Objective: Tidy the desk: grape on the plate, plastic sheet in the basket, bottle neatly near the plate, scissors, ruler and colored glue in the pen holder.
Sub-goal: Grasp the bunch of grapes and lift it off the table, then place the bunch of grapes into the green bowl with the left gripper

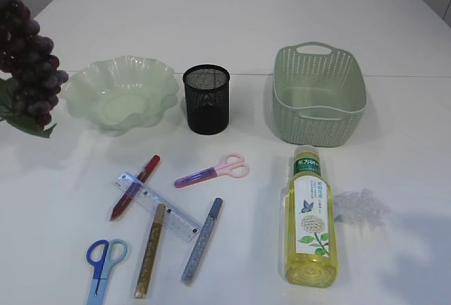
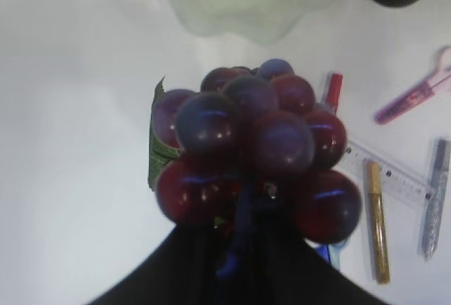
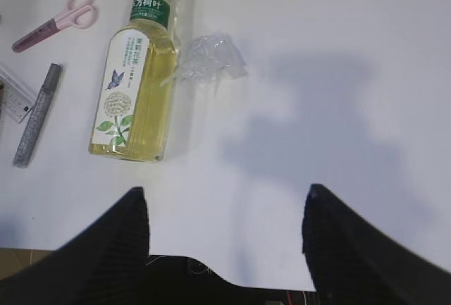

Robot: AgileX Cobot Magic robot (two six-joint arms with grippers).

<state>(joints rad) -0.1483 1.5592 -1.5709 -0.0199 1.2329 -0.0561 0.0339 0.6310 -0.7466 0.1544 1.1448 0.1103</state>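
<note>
Grape bunch (image 2: pixel 257 153) hangs clamped in the left gripper (image 2: pixel 243 245) at the far left of the exterior frame, raised off the table, with the plate (image 1: pixel 121 94) just to its right and lower; right gripper (image 3: pixel 225 213) waits spread wide and empty above the table, short of the lying bottle (image 3: pixel 137 72)
</note>
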